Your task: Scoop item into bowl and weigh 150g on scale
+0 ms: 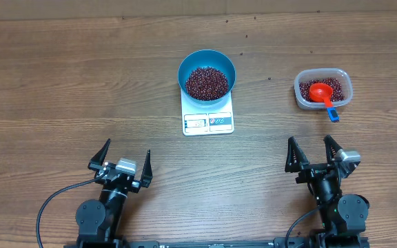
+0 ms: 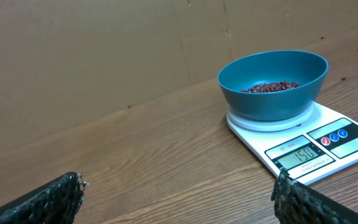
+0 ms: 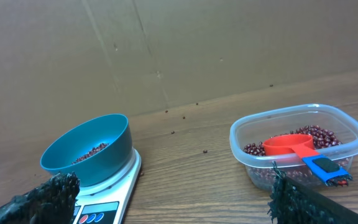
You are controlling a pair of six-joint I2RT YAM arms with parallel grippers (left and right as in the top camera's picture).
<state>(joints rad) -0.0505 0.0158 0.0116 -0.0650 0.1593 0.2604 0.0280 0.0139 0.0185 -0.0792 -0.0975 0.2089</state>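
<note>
A bright-blue bowl (image 1: pixel 207 74) holding a heap of dark red-brown beans (image 1: pixel 207 83) stands on the white scale (image 1: pixel 208 118); its display (image 2: pixel 303 156) is lit. In the left wrist view the bowl (image 2: pixel 273 84) and scale (image 2: pixel 303 140) sit to the right ahead. From the right wrist the bowl (image 3: pixel 89 151) is on the left. My left gripper (image 1: pixel 124 158) and right gripper (image 1: pixel 314 152) hover near the table's front edge, both open and empty, well short of the scale.
A clear plastic tub (image 1: pixel 323 89) at the right holds more beans and a red scoop (image 1: pixel 320 91) with a blue handle tip (image 1: pixel 332 114); it shows in the right wrist view (image 3: pixel 298 149). A few stray beans lie on the wooden table (image 1: pixel 81 89). A cardboard wall (image 2: pixel 104 56) stands behind.
</note>
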